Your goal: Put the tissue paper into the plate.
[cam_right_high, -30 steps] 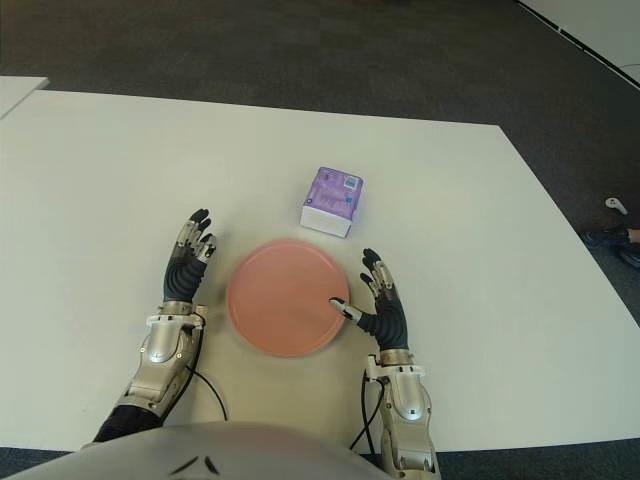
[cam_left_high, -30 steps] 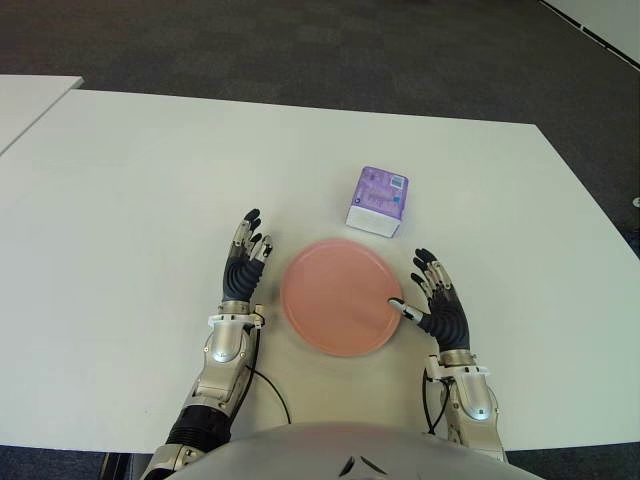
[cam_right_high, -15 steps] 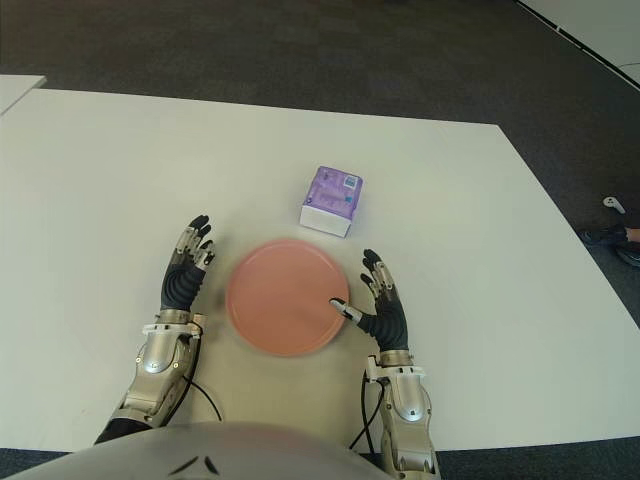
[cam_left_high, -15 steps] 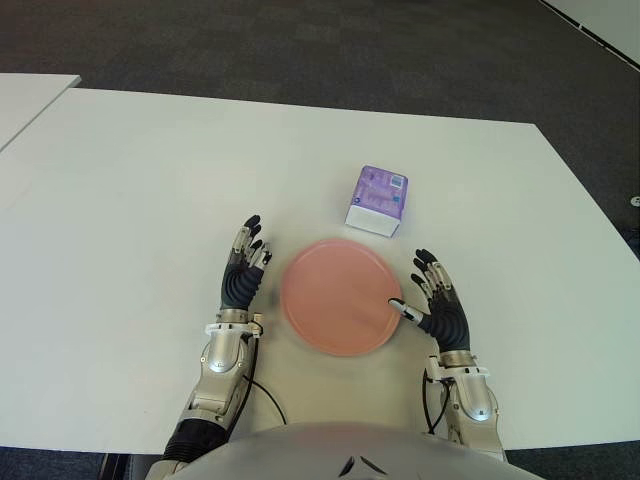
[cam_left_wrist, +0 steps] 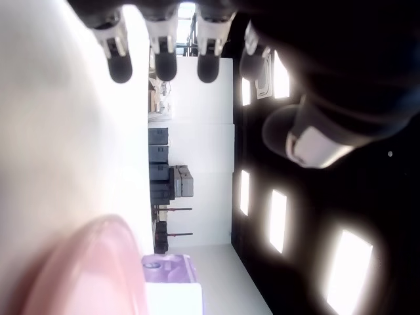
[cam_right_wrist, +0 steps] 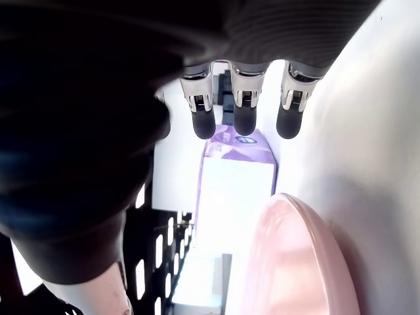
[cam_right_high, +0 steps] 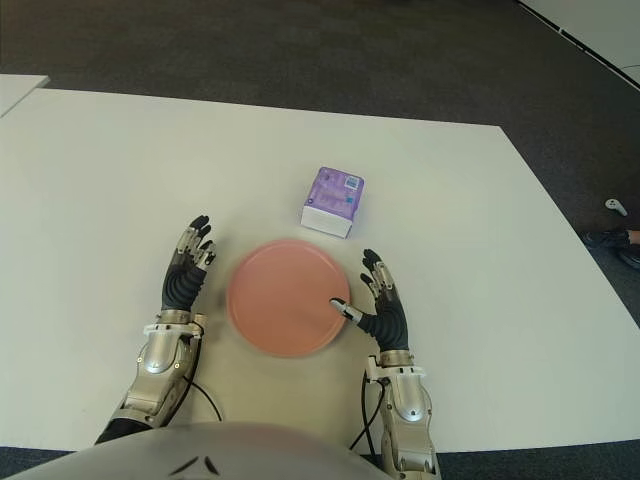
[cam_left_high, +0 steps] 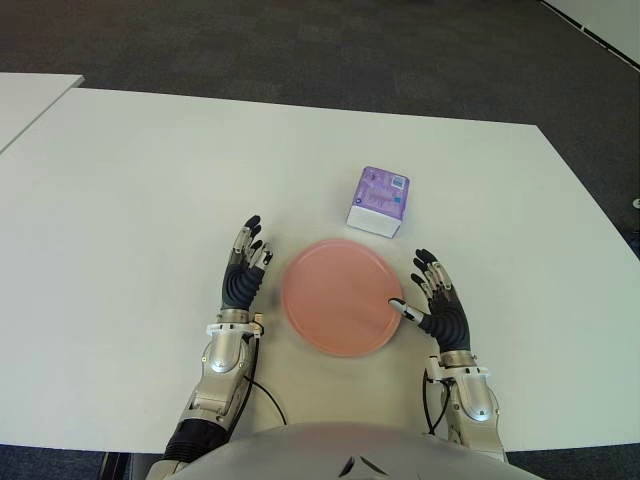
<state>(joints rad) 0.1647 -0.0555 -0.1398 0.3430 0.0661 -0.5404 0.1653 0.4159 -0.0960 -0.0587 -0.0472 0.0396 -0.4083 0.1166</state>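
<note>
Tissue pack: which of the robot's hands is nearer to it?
Right. The right hand shows just below and right of the tissue pack; the left hand is across the plate, farther off.

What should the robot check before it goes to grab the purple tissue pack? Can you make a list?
1. Tissue pack on the table, not yet in the plate: ok, free to grab.
2. Plate holds nothing: ok.
3. Right hand open, holding nothing: ok.
4. Left hand open, beside the plate's left: ok.
5. Path from right hand to pack unobstructed: ok.
6. Pack within the arm's reach: cannot tell.
</note>
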